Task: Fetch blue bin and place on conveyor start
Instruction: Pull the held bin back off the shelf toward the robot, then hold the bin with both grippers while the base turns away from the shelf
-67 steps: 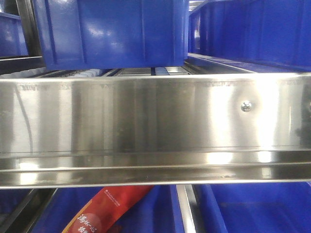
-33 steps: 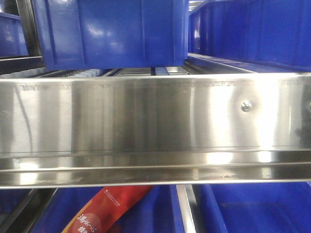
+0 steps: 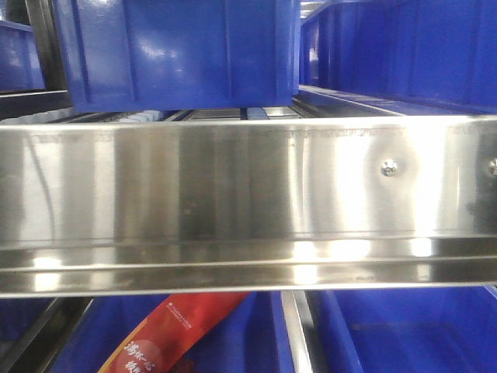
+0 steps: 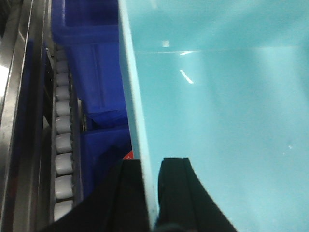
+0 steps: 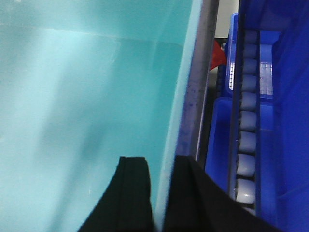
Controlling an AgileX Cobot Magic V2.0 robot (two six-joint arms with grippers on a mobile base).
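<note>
Astride the smooth blue bin (image 4: 231,106), left claw (image 4: 150,164) and right claw (image 5: 161,162) seemingly pinch its thin plastic walls.

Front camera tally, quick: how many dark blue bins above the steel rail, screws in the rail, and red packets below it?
Dark blue bins above the steel rail: 3 (one cut off at the left edge)
Screws in the rail: 2 (one at the right edge)
Red packets: 1
Total: 6
</note>
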